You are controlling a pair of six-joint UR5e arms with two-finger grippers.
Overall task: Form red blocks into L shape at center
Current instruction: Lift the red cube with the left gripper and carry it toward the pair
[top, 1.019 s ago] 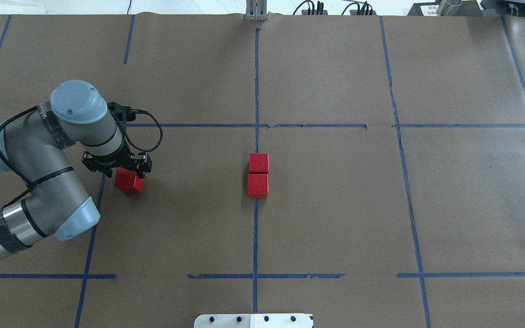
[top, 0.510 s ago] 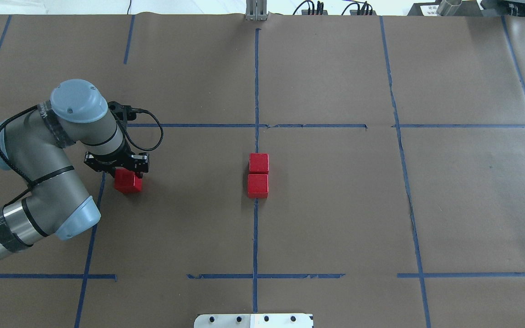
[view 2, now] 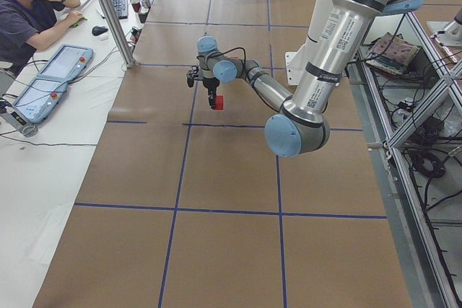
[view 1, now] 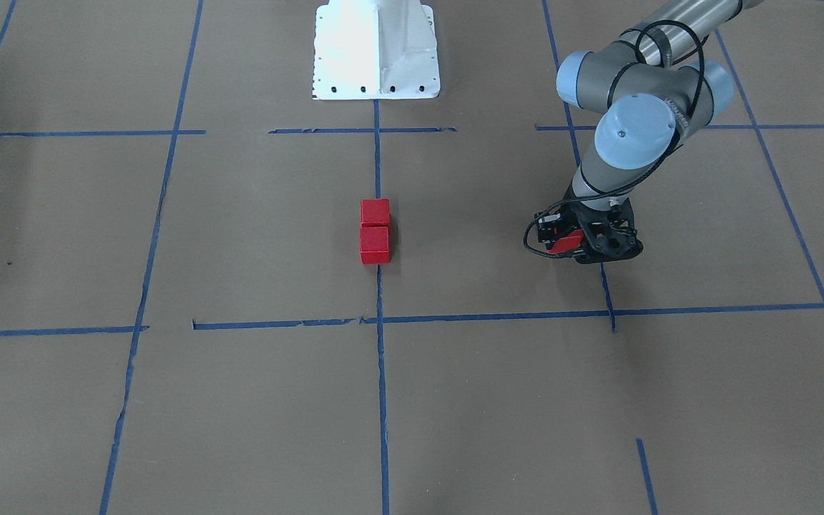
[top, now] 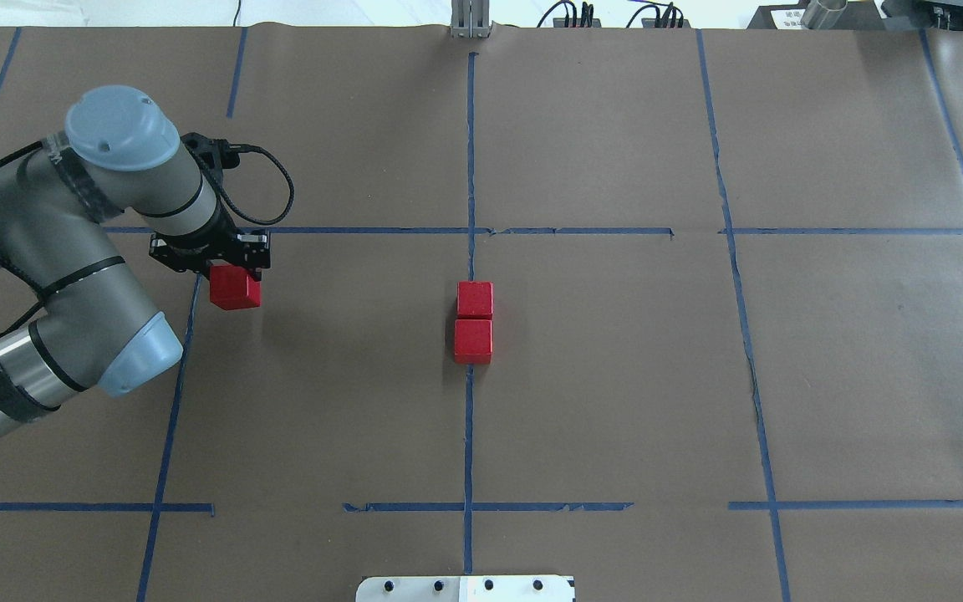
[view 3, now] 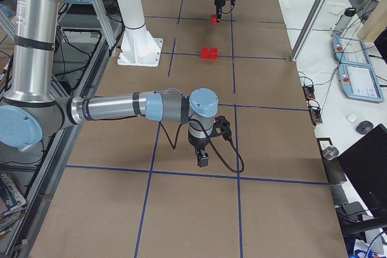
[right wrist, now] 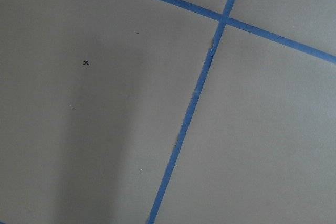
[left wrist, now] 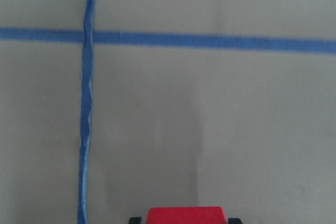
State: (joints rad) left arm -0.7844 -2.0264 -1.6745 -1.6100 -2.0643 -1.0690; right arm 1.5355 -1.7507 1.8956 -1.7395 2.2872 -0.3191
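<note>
Brown paper table [top: 615, 401], blue tape lines [top: 467, 435], seated operator [view 2: 25, 12]

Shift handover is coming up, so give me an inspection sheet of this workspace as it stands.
Surface: brown paper with a blue tape grid, the tape torn in spots.
Job's things: far red block and near red block touching in a line at centre; third red block out on the robot's left.
Clutter: nothing seen.
Grippers: left pincer shut on the third red block; right pincer over bare paper, state cannot be told.
Cables: black cable looping at the left wrist; another cable at the right wrist.
Surroundings: operator at a side desk; white robot base.
</note>
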